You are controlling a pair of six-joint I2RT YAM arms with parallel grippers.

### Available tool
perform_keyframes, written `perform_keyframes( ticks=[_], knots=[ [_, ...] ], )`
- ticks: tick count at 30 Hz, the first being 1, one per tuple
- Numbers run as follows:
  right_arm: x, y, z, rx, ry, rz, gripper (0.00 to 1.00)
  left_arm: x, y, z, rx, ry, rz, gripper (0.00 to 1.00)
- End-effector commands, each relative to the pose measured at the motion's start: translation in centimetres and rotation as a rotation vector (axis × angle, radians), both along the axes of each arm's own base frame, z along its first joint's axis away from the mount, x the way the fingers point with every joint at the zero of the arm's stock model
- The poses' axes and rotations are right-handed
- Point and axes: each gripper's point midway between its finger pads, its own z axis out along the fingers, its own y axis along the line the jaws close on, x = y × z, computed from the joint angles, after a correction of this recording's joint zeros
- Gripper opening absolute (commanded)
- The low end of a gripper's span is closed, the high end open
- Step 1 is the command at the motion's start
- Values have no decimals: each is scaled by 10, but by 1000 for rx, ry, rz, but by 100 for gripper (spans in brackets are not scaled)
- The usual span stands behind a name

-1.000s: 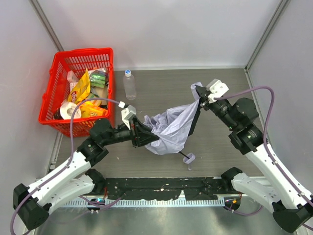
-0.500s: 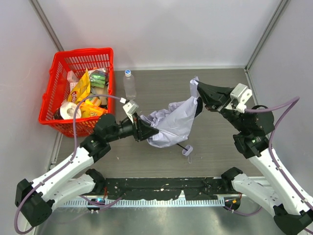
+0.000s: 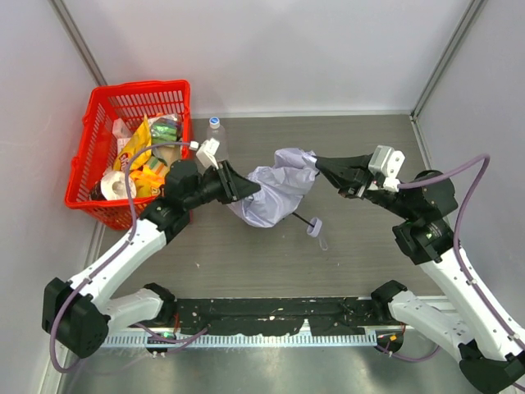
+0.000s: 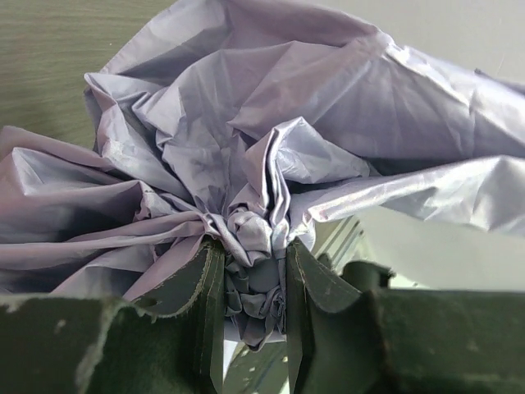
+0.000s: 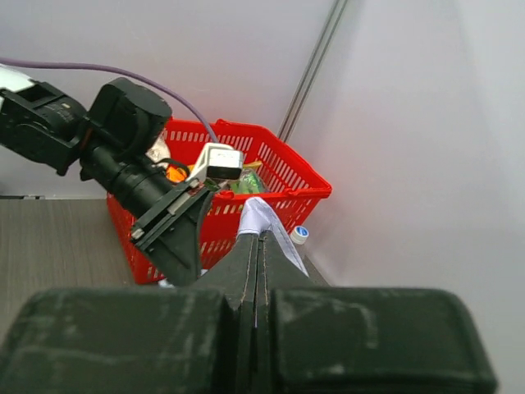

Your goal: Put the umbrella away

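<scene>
**A:** Grey wood-grain table point(image 3: 361, 246), pale walls on every side. What sits closest to the arm bases?

**B:** The loose end of the umbrella point(image 3: 275, 190). A thin black shaft point(image 3: 302, 219) runs down to a light strap point(image 3: 318, 234), low over the tabletop (whether it touches, I can't tell).

**A:** And just beyond that?

**B:** The crumpled lavender canopy, slung between the two arms at mid-table. The left gripper point(image 4: 254, 254) is clamped on a thick wad of the fabric. The right gripper point(image 5: 259, 235) has its jaws pressed together, with a thin pale strip of cloth pinched at the tip.

**A:** Further back?

**B:** A clear bottle point(image 3: 216, 141) stands just behind the left wrist. The red basket point(image 3: 82, 160), already crowded with packets, is at the far left.

**A:** So which step is this?

**B:** Bundling and carrying, I'd say, with nothing stowed yet. If the basket is the destination, both arms need to travel left together. They must lift the dangling shaft clear and steer the cloth past the bottle.
</scene>
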Motion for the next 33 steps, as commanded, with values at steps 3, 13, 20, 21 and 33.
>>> perform_keyframes(
  ticks=[3, 13, 20, 21, 33],
  knots=[
    [-19, 20, -3, 8, 24, 92, 1, 37, -7, 65, -291, 51, 137, 0],
    [-52, 71, -107, -168, 231, 189, 1, 95, -16, 108, -481, 12, 230, 0],
    [-25, 56, -187, -236, 405, -30, 6, 81, -27, 145, -725, -24, 56, 0],
    [-19, 52, -196, -234, 426, -74, 9, 76, -27, 147, -759, -17, 31, 0],
    [-11, 30, -283, -286, 924, -325, 49, 40, -21, 178, -829, -205, -112, 0]
  ],
)
